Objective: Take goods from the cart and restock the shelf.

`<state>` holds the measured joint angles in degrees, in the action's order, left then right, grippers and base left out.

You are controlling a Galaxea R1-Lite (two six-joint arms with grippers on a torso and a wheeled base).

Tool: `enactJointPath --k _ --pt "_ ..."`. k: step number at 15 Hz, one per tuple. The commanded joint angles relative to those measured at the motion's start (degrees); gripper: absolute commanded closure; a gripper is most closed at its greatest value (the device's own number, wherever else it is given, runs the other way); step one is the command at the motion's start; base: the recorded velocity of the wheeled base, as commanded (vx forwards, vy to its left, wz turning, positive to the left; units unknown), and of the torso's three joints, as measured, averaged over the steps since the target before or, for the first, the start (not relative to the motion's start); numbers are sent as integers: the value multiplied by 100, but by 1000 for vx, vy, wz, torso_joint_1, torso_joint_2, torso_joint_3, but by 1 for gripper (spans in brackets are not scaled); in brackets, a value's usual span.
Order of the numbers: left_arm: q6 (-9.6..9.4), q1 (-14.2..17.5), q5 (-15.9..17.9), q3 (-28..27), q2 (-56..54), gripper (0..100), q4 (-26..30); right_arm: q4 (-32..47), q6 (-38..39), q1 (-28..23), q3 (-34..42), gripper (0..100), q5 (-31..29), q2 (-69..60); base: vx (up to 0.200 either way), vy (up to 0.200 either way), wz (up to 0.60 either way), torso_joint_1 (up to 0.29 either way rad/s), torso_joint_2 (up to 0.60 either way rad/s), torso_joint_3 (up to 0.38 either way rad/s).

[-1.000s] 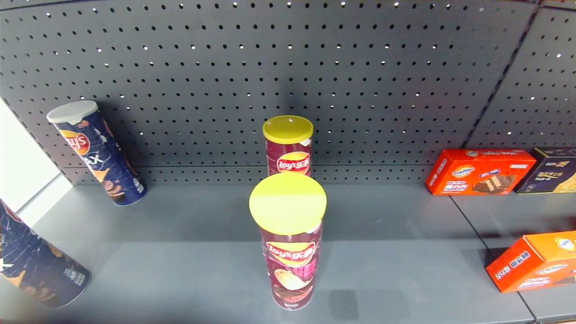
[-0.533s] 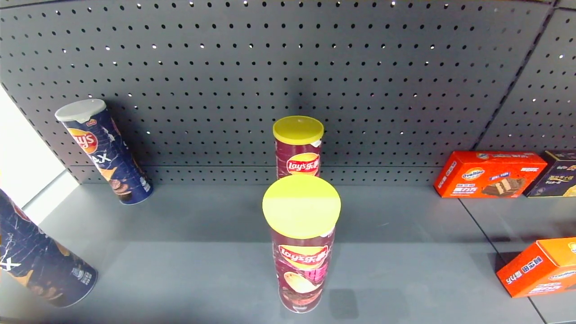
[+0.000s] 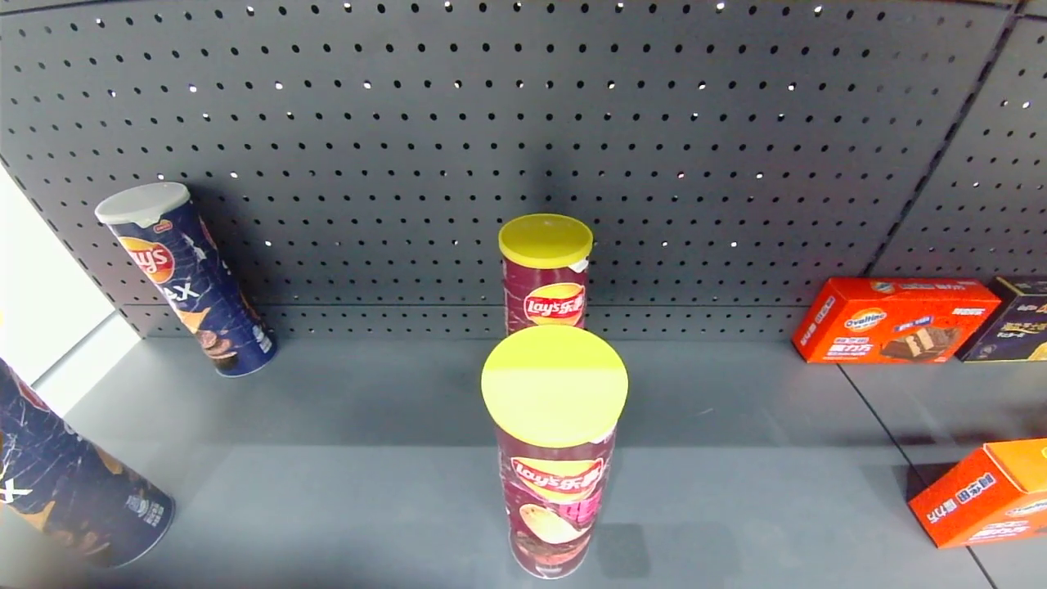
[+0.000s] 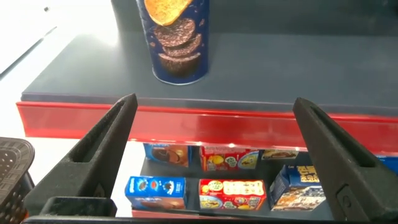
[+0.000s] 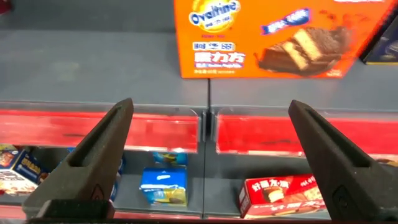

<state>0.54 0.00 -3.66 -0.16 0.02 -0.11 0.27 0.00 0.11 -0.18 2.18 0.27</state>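
On the grey shelf (image 3: 343, 425) two maroon chip cans with yellow lids stand upright in the middle, one at the front (image 3: 554, 458) and one at the back (image 3: 546, 274). A navy chip can (image 3: 186, 282) stands at the back left and another navy can (image 3: 65, 483) at the front left. In the left wrist view my left gripper (image 4: 214, 102) is open and holds nothing, just off the shelf's red edge strip (image 4: 205, 124), facing a navy can (image 4: 177, 40). My right gripper (image 5: 211, 104) is open and holds nothing, facing an orange box (image 5: 267, 37).
Orange boxes sit at the shelf's back right (image 3: 891, 319) and front right (image 3: 981, 491), with a dark box (image 3: 1014, 321) beside them. A perforated back panel (image 3: 523, 123) closes the rear. Lower shelves hold small boxes (image 4: 230, 193). A black basket (image 4: 12, 162) shows at the edge.
The head camera has turned slightly, so the whole picture sits a little further right and lower. Nothing on the shelf has moved.
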Motion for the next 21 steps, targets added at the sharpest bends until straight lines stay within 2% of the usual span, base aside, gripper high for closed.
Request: enactJointPath --k 1,4,14,15,17,21 --pt "8 9 -3 -2 -2 0 -7 0 0 7 1 0 2 8 0 0 0 0 0 0" --pt "-1 9 -3 -2 -2 0 -7 0 0 7 1 0 2 8 0 200 0 1 6 1" --pt "-36 9 -3 7 -2 0 -7 0 0 7 1 0 2 8 0 0 0 0 0 0" --pt "-54 9 14 7 -2 0 -7 0 0 7 1 0 2 8 0 -200 0 2 2 2" --pt "8 9 -3 -2 -2 0 -7 0 0 7 1 0 2 8 0 -100 0 1 1 1" --pt "8 9 -3 -2 -2 0 -7 0 0 7 1 0 2 8 0 0 0 0 0 0"
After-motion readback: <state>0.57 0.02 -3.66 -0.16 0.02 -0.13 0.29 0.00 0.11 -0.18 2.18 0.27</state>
